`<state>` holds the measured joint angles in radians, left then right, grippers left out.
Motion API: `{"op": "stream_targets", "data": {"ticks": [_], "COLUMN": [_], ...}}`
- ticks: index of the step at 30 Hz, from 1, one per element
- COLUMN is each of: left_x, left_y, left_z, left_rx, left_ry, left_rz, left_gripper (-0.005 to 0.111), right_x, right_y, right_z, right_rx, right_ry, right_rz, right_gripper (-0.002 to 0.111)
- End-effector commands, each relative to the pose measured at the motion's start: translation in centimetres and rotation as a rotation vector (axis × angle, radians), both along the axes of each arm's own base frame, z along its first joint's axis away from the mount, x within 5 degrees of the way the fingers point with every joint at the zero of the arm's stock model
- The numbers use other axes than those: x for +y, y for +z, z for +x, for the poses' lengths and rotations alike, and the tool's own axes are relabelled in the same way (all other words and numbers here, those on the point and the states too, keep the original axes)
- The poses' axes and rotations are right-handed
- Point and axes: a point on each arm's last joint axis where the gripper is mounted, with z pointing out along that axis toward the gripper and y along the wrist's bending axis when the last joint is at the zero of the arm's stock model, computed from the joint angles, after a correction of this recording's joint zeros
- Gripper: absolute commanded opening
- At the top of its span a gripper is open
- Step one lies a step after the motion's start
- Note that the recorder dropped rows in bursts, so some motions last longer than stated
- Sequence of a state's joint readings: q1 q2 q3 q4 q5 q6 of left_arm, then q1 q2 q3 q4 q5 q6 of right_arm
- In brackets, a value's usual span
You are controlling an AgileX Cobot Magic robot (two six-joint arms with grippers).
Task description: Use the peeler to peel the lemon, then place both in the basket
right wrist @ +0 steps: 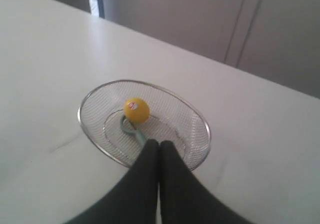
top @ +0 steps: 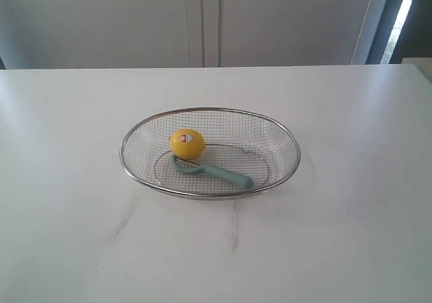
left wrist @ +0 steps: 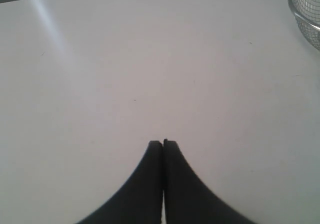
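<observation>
Well, from the exterior view the basket [top: 298, 156] sits about the middle of the white table [top: 351, 235], with pale cabinet doors [top: 202, 19] behind it. The lemon [top: 187, 144] lies inside the basket, its small red-and-white sticker [top: 187, 138] turned up toward me. The peeler [top: 219, 173] lies on the mesh floor as well. Its looped blade end is tucked right under the lemon's near side, and its teal handle slants away from the fruit. Both are plainly within the rim.

In the left wrist view the left claw [left wrist: 163, 143] has its two dark fingers pressed flat together, with nothing between them. Under and ahead of its tips is only bare table [left wrist: 125, 74]. A curved piece of the basket's rim and mesh [left wrist: 300, 14] shows far ahead and off to one side, well apart from the tips.

In the right wrist view the right claw [right wrist: 159, 143] is likewise pressed together and pinches nothing. Its tips are aimed at the basket [right wrist: 200, 121] and overlap the nearest part of the rim in the picture. How high they hang above it I cannot tell. The lemon [right wrist: 136, 110] sits just beyond the tips, inside the basket. The peeler [right wrist: 131, 129] lies between lemon and claw, its looped head by the fruit and its handle running toward the tips until the fingers hide it.
</observation>
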<state>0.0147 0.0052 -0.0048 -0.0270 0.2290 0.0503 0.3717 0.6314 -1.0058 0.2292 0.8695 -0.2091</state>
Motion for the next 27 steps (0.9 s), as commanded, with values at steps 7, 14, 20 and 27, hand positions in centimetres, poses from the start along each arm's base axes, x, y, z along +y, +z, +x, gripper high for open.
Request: {"op": "stream_targets", "data": {"ticks": [7,14,20,27], "left_x": [0.0,0.0,0.0,0.0], "left_y": [0.0,0.0,0.0,0.1], "left_z": [0.0,0.0,0.0,0.0], "left_rx": [-0.020,-0.020,-0.020,-0.022], "left_ry": [0.009,0.009,0.008,0.008], "left_rz": [-0.038,-0.038,-0.036,-0.034], "left_gripper": [0.000,0.000,0.000,0.000], "right_x": [-3.0,-3.3,-3.4,-4.1], "right_y": [1.3,1.2,-1.2,-10.4], "right_z": [-6.0,-11.0,-8.8,-5.0], "right_rx": [-0.227,-0.393,-0.337,-0.131], "right_ry": [-0.256,-0.337,-0.350,-0.415], "right_rz": [0.057,0.081,0.075,-0.085], "right_gripper": [0.000,0.000,0.000,0.000]}}
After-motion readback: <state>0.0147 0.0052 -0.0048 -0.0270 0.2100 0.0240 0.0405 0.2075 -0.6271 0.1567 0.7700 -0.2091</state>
